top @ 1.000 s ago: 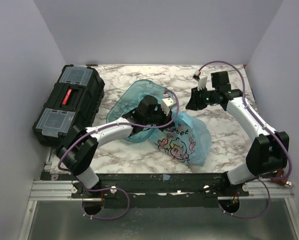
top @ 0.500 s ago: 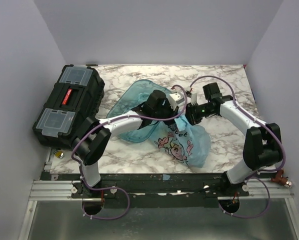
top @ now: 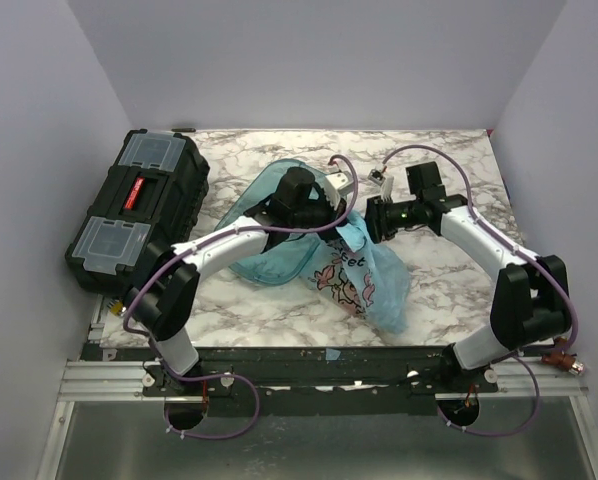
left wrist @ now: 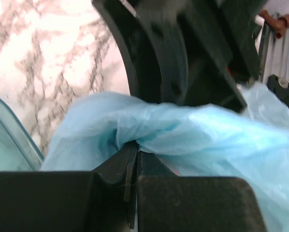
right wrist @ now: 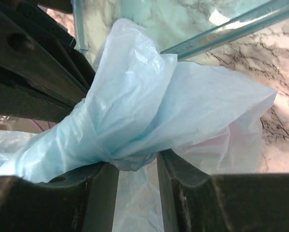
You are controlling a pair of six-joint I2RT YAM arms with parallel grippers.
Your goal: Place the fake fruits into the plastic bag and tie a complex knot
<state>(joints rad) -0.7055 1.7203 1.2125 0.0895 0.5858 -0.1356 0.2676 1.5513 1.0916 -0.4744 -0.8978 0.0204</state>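
The light-blue plastic bag (top: 371, 282) with its pink cartoon print lies at the table's middle, its neck pulled up towards the back. My left gripper (top: 343, 222) is shut on a fold of the bag's neck (left wrist: 193, 128), with the jaws pressed together (left wrist: 135, 151). My right gripper (top: 370, 222) faces it from the right. Its jaws stand apart (right wrist: 137, 169), and the twisted, bunched neck (right wrist: 149, 106) rests across their tips. No tied knot shows. The fake fruits are hidden; none shows outside the bag.
A rigid clear teal oval tray (top: 251, 203) lies under my left arm, just left of the bag; its rim also shows in the right wrist view (right wrist: 222, 28). A black toolbox (top: 139, 205) stands at the far left. Walls close in the table's left, back and right.
My right gripper has swung in from the back right to the bag's neck. My left gripper has drawn the neck up and back, stretching the bag.
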